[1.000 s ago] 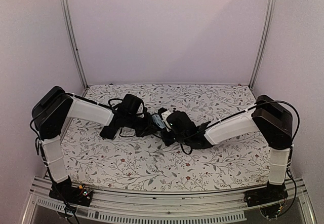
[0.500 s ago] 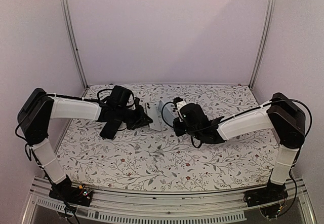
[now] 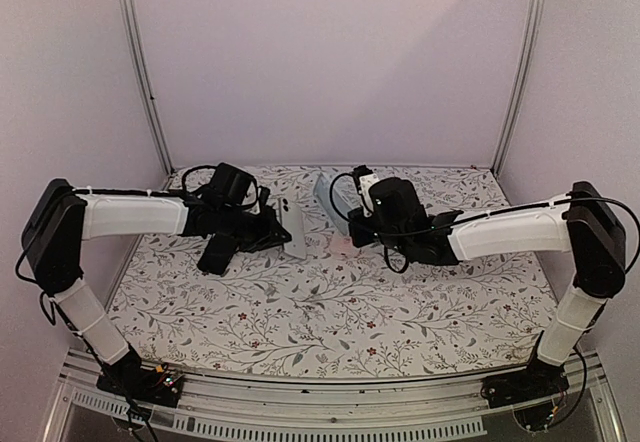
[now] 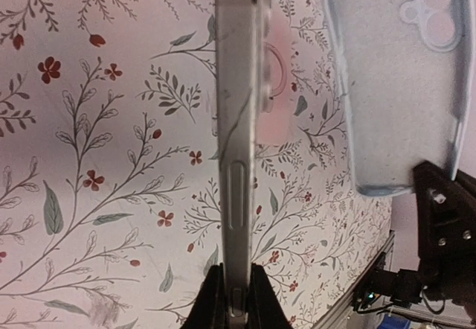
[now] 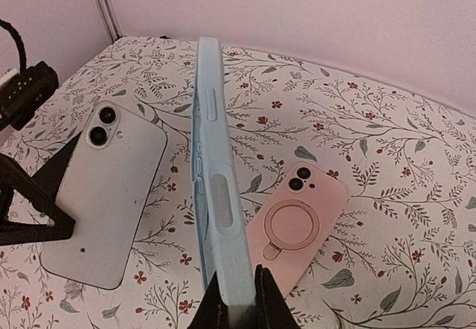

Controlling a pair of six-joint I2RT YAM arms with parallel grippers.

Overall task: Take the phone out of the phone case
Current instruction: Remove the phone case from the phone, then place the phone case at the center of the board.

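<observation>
Two arms stood bolted at the near edge of the table (image 3: 300,347), both stretched out toward mid-table over the floral cloth (image 3: 400,312). The left gripper (image 3: 272,232) sat left of centre, with its jaws closed on a long side of the white phone (image 3: 292,228). In the left wrist view the fingers (image 4: 212,299) pinched the phone (image 4: 236,158) across its thickness, seen edge-on with a side button visible. The phone was out of the case. In the right wrist view the phone (image 5: 108,187) showed its back and twin lenses.

The right gripper (image 3: 352,216) sat right of centre and slightly farther back, jaws clamped on one end of the light blue phone case (image 3: 328,192). The phone case (image 4: 398,83) was empty in the left wrist view, with its bare inner face and camera cutout showing. In the right wrist view the phone case (image 5: 216,195) stood edge-on. Phone and phone case were near each other but apart, not touching.

One pink case (image 5: 299,221) with a ring holder lay flat on the cloth, back side up, to the right of the white phone. In the top view the pink case (image 3: 345,244) was only a faint patch. Farthest back was a plain pale back wall (image 3: 330,62), with metal uprights (image 3: 140,72) at both corners.
</observation>
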